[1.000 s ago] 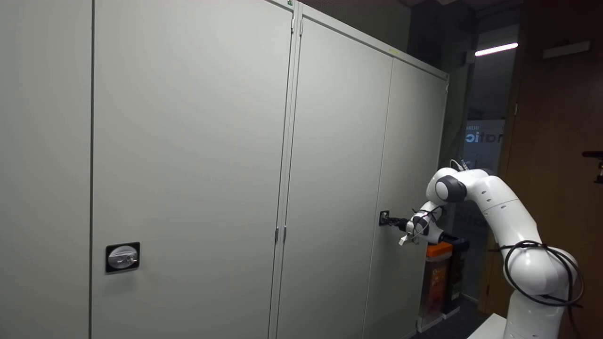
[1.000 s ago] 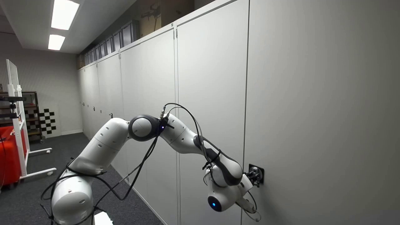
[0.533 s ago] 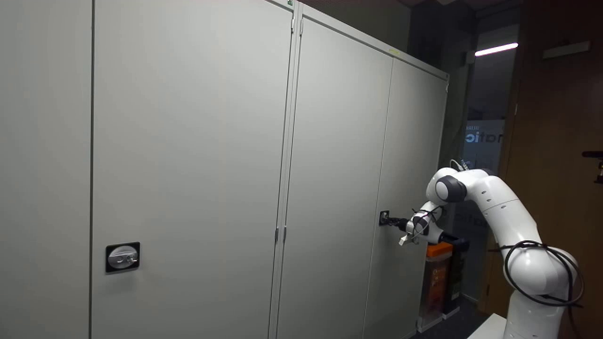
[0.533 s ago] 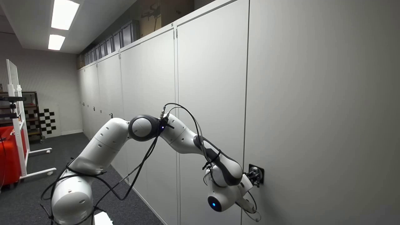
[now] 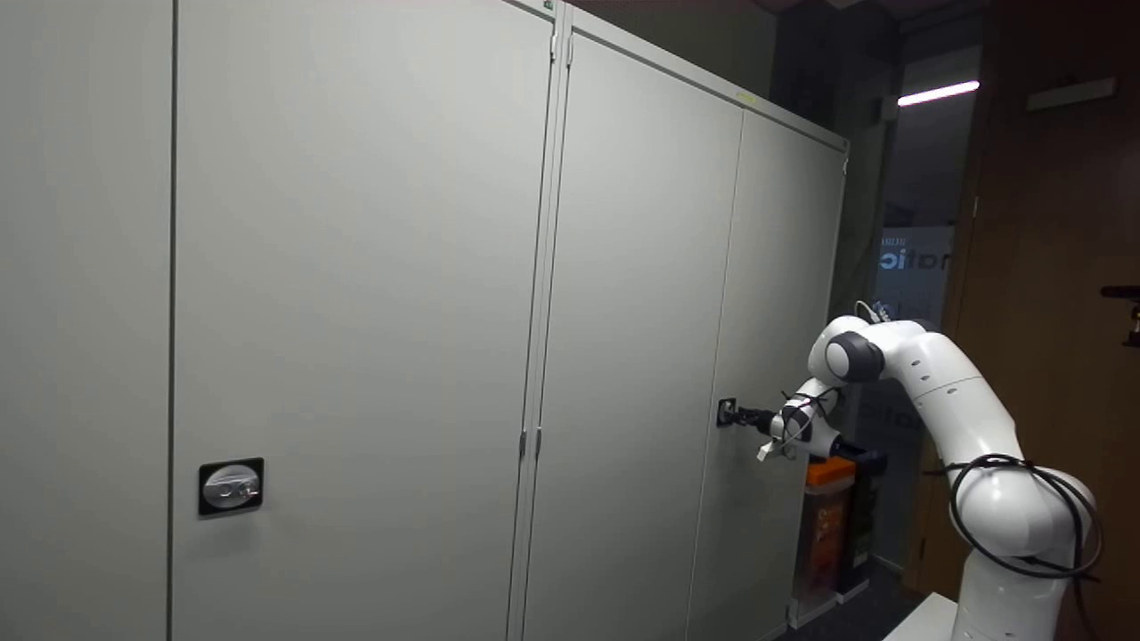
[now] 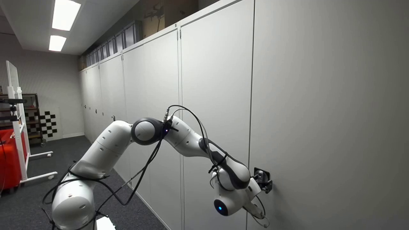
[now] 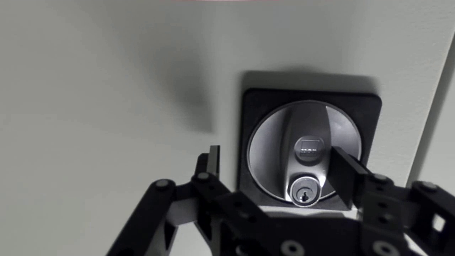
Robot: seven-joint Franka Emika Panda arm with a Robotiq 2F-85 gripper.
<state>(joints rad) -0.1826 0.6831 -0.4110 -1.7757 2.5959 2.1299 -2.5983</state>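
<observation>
Fingers (image 7: 344, 176) spread wide, a robot arm (image 6: 187, 140) reaches to the knob (image 7: 308, 151) of a grey door (image 7: 89, 89), near the door's seam (image 7: 434, 117). In the wrist view the knob's raised bar (image 7: 308, 122) stands between the fingers but off centre: the one on the right is at or just beside the bar, contact being hard to tell, while the one on the left hangs well apart from it, beyond the black plate (image 7: 256, 103). A clean hold likely calls for shifting the fingers toward the seam until the bar lies midway, so both meet it together rather than one shoving it sideways. Squaring them to the bar's flanks, above the round lock (image 7: 305, 192), should give flatter contact and spare the plate a scrape.
</observation>
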